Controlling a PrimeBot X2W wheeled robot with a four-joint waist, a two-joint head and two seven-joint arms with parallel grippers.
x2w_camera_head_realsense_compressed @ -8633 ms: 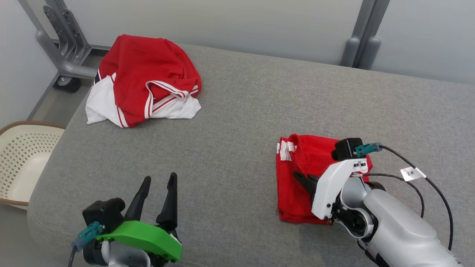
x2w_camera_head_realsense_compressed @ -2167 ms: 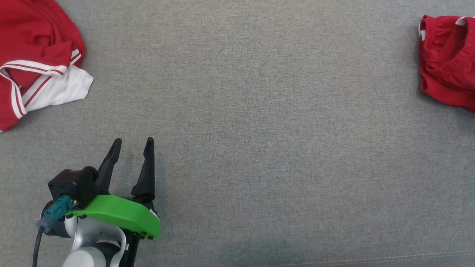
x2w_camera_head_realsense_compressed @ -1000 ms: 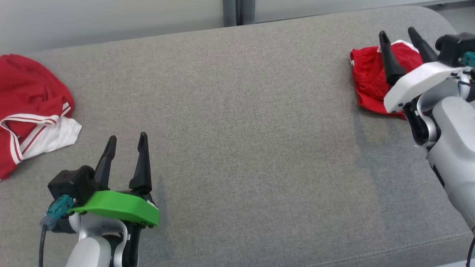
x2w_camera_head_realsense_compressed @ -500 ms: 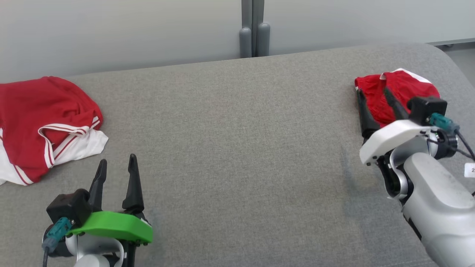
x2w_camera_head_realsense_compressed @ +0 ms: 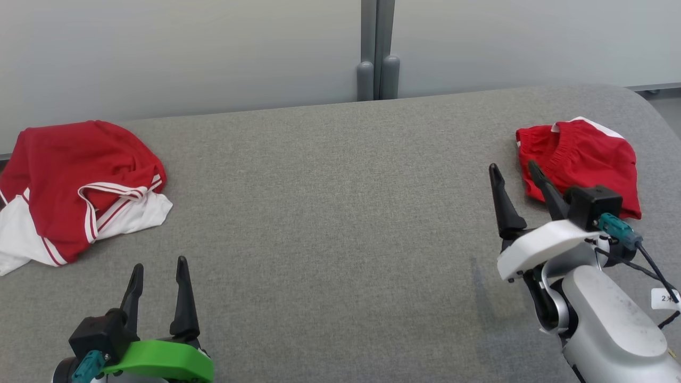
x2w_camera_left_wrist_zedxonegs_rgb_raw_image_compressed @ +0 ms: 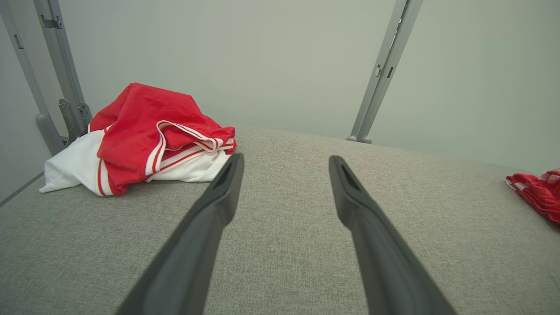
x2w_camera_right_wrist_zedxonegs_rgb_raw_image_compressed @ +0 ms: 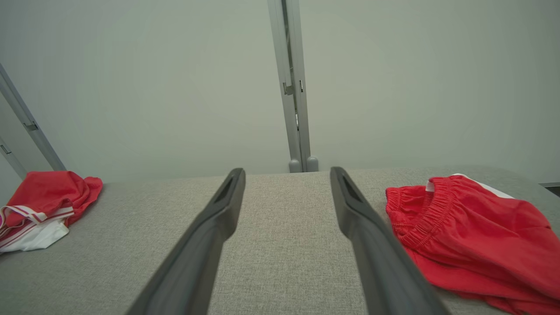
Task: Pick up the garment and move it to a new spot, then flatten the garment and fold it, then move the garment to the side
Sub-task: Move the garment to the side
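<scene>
Right gripper (x2w_camera_head_realsense_compressed: 513,166): dark tapered fingers spread, empty, by right edge of grey woven surface (x2w_camera_head_realsense_compressed: 330,213) | left gripper (x2w_camera_head_realsense_compressed: 160,263): spread, empty, near-left corner | folded red garment (x2w_camera_head_realsense_compressed: 585,159): ribbed waistband, flat, right edge, just beside Right gripper | crumpled red-and-white garment (x2w_camera_head_realsense_compressed: 69,175): striped trim, heaped, far-left corner

The garment (x2w_camera_head_realsense_compressed: 585,159) is smooth cloth, the cushion (x2w_camera_head_realsense_compressed: 340,213) coarse weave (matt).

Lab-type test cell. Enclosed by bare pale wall panels (x2w_camera_head_realsense_compressed: 186,53) joined on grey metal posts (x2w_camera_head_realsense_compressed: 377,48). Fitted with one grey fabric-padded desk (x2w_camera_head_realsense_compressed: 330,213), rounded at the corners.
</scene>
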